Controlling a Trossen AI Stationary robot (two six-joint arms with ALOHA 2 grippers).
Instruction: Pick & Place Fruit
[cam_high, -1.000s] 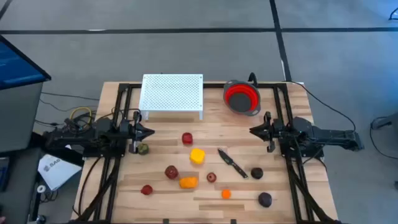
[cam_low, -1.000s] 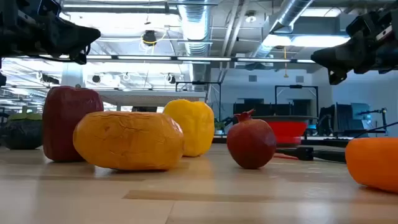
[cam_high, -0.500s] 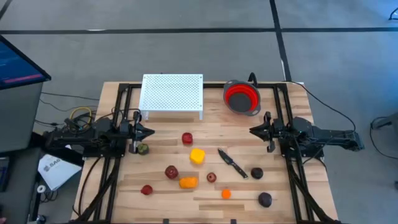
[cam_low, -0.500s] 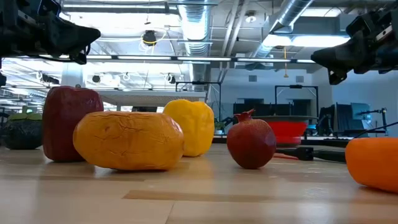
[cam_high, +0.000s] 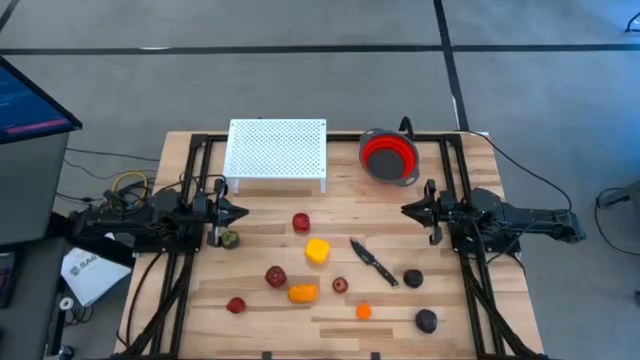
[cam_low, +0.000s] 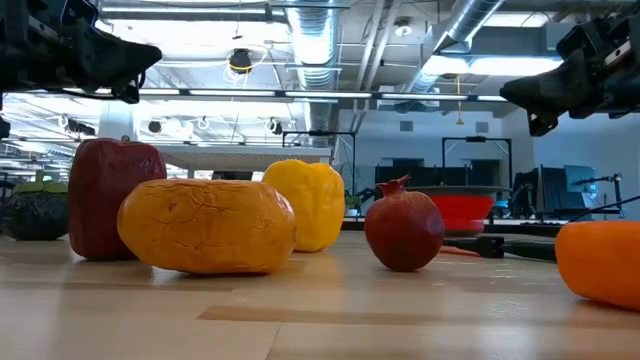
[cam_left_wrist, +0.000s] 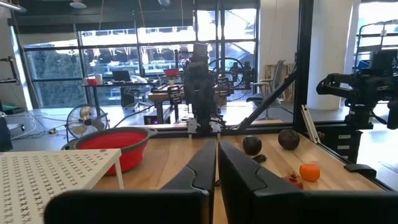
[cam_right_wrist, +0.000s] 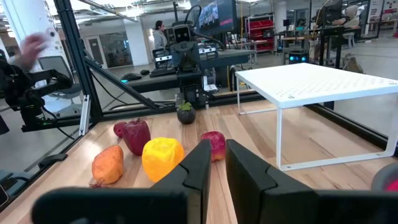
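The left jaws (cam_high: 243, 211) and right jaws (cam_high: 405, 210) hover nearly closed, a thin slit between the fingers, holding nothing, facing each other across the pale wooden-slat bench (cam_high: 260, 315). Between them lies the fruit (cam_high: 317, 250): small rounded pieces, a wrinkled orange one (cam_low: 207, 226), a lobed yellow one, a crowned dark red one. An olive piece (cam_high: 230, 239) sits just beside the left jaws.
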